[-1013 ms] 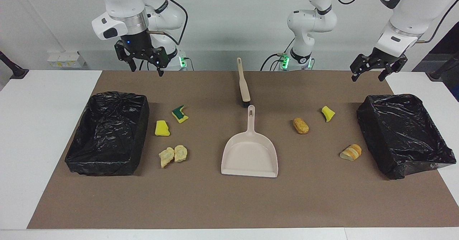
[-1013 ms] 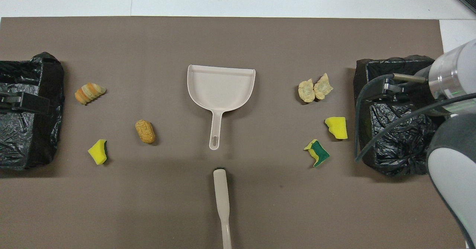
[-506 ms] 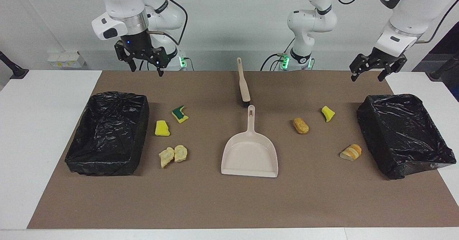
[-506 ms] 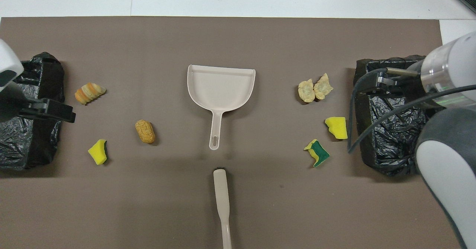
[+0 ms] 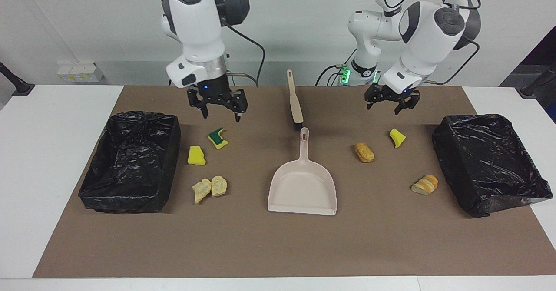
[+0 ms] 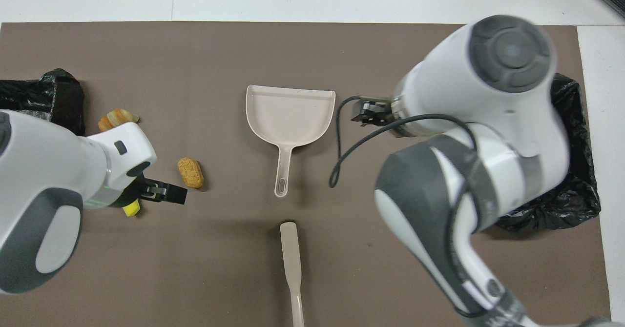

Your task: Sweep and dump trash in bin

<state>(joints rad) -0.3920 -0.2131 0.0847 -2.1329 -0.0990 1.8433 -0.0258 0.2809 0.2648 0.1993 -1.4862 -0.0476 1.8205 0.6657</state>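
Note:
The trash lies on the brown mat. Toward the right arm's end are a green-topped sponge bit (image 5: 218, 138), a yellow sponge bit (image 5: 196, 156) and two pale crumbly chunks (image 5: 210, 188); the right arm hides them in the overhead view. Toward the left arm's end are a tan nugget (image 5: 364, 152) (image 6: 190, 172), a yellow sponge bit (image 5: 397, 137) and a bread slice (image 5: 425, 184). My right gripper (image 5: 220, 114) hangs open and empty over the mat by the green-topped bit. My left gripper (image 5: 384, 106) hangs open and empty over the mat by the yellow bit.
The beige dustpan (image 5: 302, 186) (image 6: 289, 114) lies mid-mat, its handle toward the robots. The beige brush (image 5: 295, 102) (image 6: 292, 268) lies nearer to the robots. A black-lined bin (image 5: 171, 152) stands at the right arm's end and another (image 5: 451, 160) at the left arm's end.
Both arms have swung in from over the bins toward the middle of the mat and come lower. Nothing on the mat has moved.

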